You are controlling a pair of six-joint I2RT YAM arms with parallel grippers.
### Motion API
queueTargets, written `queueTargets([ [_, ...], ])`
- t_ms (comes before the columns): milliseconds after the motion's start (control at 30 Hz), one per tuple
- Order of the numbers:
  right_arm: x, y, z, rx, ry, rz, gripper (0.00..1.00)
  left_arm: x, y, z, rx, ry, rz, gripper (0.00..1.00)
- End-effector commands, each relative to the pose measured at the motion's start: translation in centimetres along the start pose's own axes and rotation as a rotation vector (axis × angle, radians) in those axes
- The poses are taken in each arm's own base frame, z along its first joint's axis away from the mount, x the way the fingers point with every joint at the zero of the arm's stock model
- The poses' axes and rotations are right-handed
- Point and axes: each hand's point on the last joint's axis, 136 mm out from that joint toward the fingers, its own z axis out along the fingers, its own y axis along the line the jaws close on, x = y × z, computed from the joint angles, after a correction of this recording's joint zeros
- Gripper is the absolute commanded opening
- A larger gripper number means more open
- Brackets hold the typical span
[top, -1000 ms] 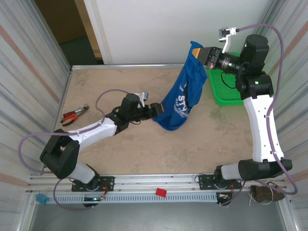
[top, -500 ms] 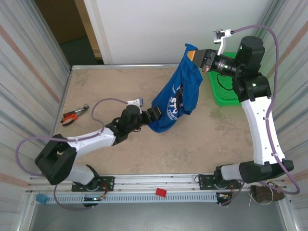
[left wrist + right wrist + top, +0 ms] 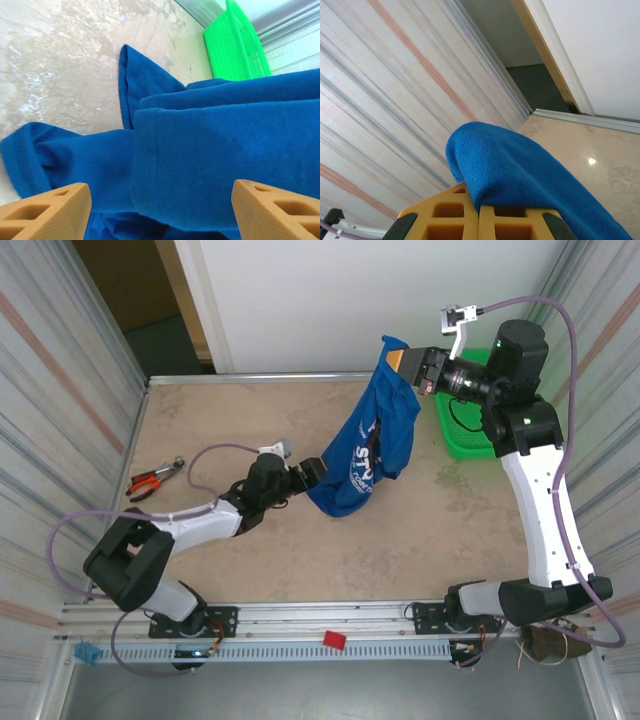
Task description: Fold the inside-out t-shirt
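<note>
Royal-blue t-shirt, white-lettered; bright green mesh basket.

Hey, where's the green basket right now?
In the top view the green basket sits at the far right edge of the table, partly under the right arm and just right of the hanging t-shirt.

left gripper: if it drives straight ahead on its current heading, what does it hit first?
The blue t-shirt. Its hanging lower folds sit directly ahead of the left gripper, in line with the gap between its open jaws. The green basket lies well beyond. Exact clearance to the cloth is hard to judge.
</note>
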Motion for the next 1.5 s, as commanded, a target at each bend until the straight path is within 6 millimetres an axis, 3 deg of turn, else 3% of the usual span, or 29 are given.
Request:
queueTargets([
  [0, -0.7, 1.8, -0.8, -0.023, -0.042, -0.061, 0.0, -0.7, -2.5, 1.2, 0.109, -0.003, -0.024, 0.74],
  [133, -0.6, 1.8, -0.9, -0.019, -0.045, -0.065, 0.0, -0.5, -3.8, 2.9, 0.17, 0.007, -0.036, 0.72],
  [233, -0.5, 1.6, -1.0, -0.006, -0.043, -0.068, 0.0, -0.4, -5.2, 4.0, 0.222, 0.022, -0.041, 0.62],
  [333, -0.7, 1.1, -1.5, 0.011, -0.055, -0.068, 0.0, -0.9, -6.5, 4.3, 0.273, 0.027, -0.035, 0.31],
  [400, -1.1, 0.6, -2.2, 0.026, -0.074, -0.063, 0.0, -1.6, -7.1, 4.0, 0.294, 0.016, -0.034, 0.06],
  [433, -1.4, 0.3, -2.5, 0.032, -0.084, -0.059, 0.0, -2.1, -7.2, 3.7, 0.299, 0.007, -0.034, 0.0],
  [600, -2.5, -1.2, -4.2, 0.068, -0.129, -0.04, 0.0, -5.8, -8.4, 0.5, 0.331, -0.092, -0.015, 0.0],
  [700, -2.9, -1.6, -4.5, 0.064, -0.137, -0.028, 0.0, -7.1, -8.0, -0.8, 0.265, -0.096, 0.031, 0.0],
  [733, -2.9, -1.5, -4.4, 0.057, -0.135, -0.026, 0.0, -7.0, -7.3, -0.7, 0.214, -0.07, 0.049, 0.01],
  [800, -2.9, -1.4, -4.4, 0.052, -0.132, -0.026, 0.0, -6.6, -6.1, -0.2, 0.159, -0.022, 0.039, 0.43],
  [900, -2.6, -1.6, -4.4, 0.055, -0.128, -0.022, 0.0, -4.8, -4.5, 1.1, 0.142, 0.052, -0.012, 0.65],
  [1100, -2.1, -1.8, -4.4, 0.059, -0.123, -0.011, 0.0, -1.6, -3.2, 4.5, 0.214, 0.148, -0.065, 0.72],
  [1467, -1.0, -2.2, -4.3, 0.061, -0.114, 0.013, 0.0, -0.7, -6.0, 9.7, 0.387, 0.21, -0.14, 0.76],
])
